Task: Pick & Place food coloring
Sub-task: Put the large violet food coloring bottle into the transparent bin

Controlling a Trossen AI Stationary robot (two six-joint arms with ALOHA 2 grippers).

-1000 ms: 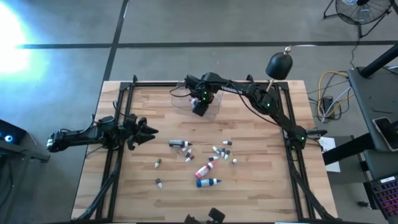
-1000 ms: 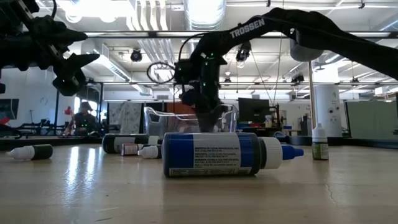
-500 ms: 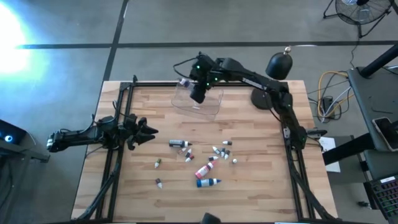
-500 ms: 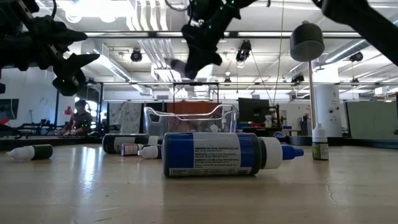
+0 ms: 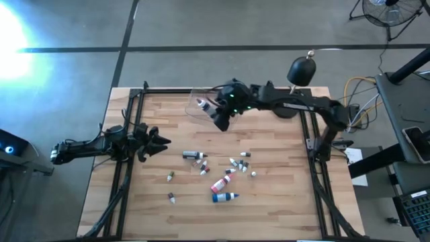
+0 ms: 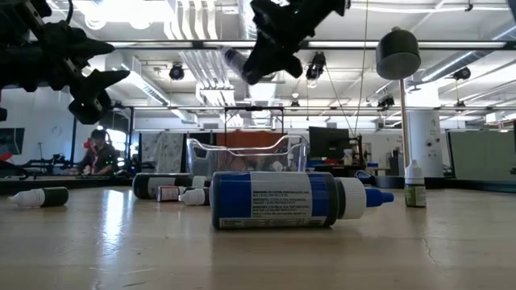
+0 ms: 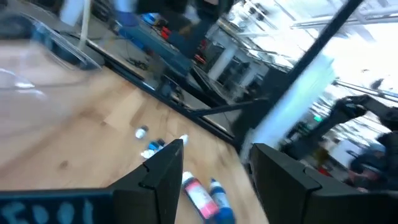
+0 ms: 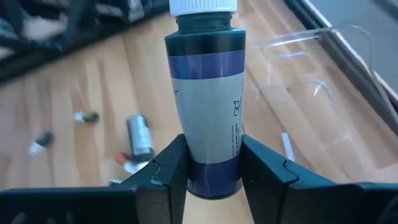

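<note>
We are looking at a light wooden table (image 5: pixel 269 202) edged by a black frame, standing on a grey concrete floor. Beyond it, the low view is showing a large hall with ceiling ducts, strip lights and monitors, and a person (image 6: pixel 95 151) sitting far off at the back.

The right gripper (image 8: pixel 211 163) is hanging above the table's far side, by the clear tub (image 5: pixel 201 111), and is clamping a purple bottle (image 8: pixel 209 93) with a pale label and white cap; the print on that label is too small for us to read. The left gripper (image 5: pixel 160 142) is waiting at the table's left edge, fingers parted and holding nothing.

The remaining bottles are lying scattered mid-table: a dark bottle (image 5: pixel 191 155), a pink bottle (image 5: pixel 220 183), and a blue bottle (image 5: pixel 225 197) nearest the front. Its label in the low view (image 6: pixel 282 198) is carrying fine print we cannot make out.
</note>
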